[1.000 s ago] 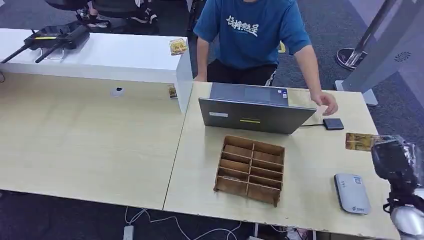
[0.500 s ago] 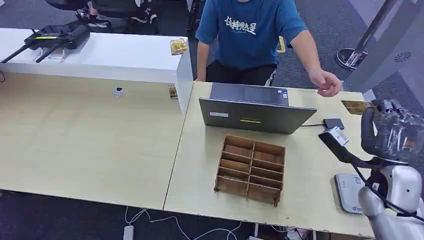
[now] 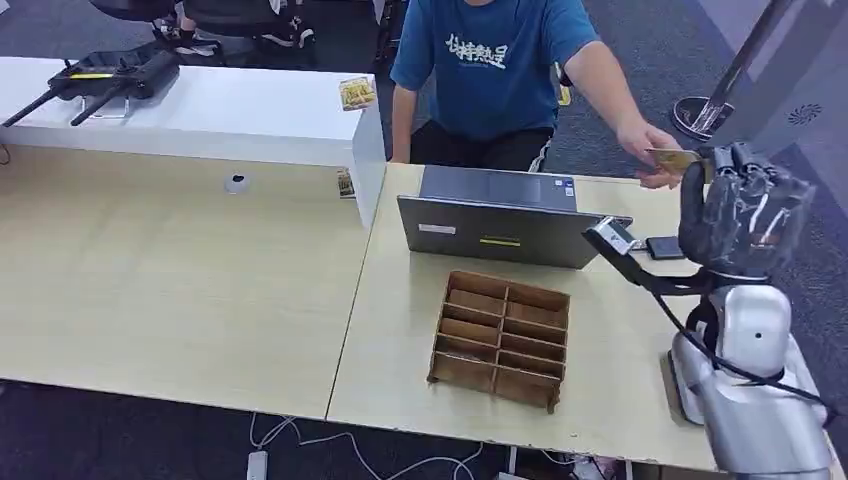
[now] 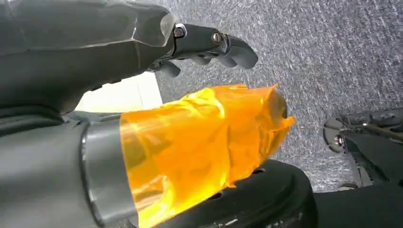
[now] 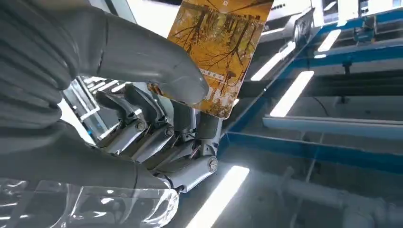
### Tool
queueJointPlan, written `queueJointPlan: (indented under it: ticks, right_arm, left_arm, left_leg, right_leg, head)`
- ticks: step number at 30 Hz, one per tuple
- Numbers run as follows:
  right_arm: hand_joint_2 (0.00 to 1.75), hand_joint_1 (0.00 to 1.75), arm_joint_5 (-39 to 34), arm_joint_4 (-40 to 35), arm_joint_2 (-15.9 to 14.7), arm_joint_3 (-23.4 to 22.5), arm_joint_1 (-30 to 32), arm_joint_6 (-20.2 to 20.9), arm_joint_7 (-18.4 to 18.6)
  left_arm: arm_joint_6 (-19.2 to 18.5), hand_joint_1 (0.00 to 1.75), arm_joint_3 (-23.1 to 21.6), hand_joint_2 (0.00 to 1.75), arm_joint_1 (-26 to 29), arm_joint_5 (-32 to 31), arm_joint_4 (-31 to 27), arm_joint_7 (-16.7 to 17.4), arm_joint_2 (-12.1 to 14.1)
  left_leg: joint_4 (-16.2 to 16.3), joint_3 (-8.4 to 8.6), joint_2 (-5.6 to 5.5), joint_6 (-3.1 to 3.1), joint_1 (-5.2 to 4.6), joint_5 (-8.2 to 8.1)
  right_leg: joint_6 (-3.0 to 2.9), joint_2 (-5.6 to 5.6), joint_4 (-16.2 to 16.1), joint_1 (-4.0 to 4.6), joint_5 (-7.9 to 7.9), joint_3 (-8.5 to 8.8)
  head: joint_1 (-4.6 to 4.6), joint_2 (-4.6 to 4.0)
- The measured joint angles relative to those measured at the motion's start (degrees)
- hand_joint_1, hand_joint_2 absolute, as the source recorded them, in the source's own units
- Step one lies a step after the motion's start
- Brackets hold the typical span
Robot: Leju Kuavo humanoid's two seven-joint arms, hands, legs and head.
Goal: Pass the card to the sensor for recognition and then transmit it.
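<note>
Up at the far right corner of the table [image 3: 620,380]: right hand [image 3: 742,215] raised, card [image 3: 672,157] pinched between thumb and fingers [image 5: 185,116], held out at the person's hand [image 3: 650,150], which meets the card's far end. Card yellow-brown with a tree print, clear in the right wrist view [image 5: 221,47]. Black sensor [image 3: 664,247] flat on the table just beside the laptop [image 3: 505,225], below the lifted card. Wooden divider tray [image 3: 500,340] in front of the laptop. Left hand [image 4: 142,61] hanging over grey carpet, fingers loosely curled with nothing in them, thumb wrapped in orange film.
</note>
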Motion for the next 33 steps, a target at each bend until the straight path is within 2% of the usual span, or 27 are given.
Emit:
queueJointPlan:
  ticks: [17, 33]
  right_arm:
    - [1.75, 1.75, 2.71, 6.01, 3.39, 3.15, -4.47, 0.74, 2.14]
    - [1.75, 1.75, 2.49, 9.48, 3.80, 4.00, -4.86, 0.74, 2.32]
  left_arm:
    - [-0.07, 0.00, -0.76, 0.00, 0.00, -0.66, 0.00, 0.09, 0.22]
    - [-0.07, 0.00, -1.49, 0.00, 0.01, -0.76, 0.00, 0.09, 0.26]
  left_leg:
    - [0.00, -0.01, 0.00, 0.00, 0.00, 0.00]
    - [0.00, -0.01, 0.00, 0.00, -0.01, 0.00]
  right_leg:
    - [0.00, 0.00, -0.01, 0.00, 0.01, 0.00]
    - [0.00, 0.01, -0.02, 0.00, 0.01, 0.00]
  head:
    - [0.00, 0.00]
    - [0.00, 0.00]
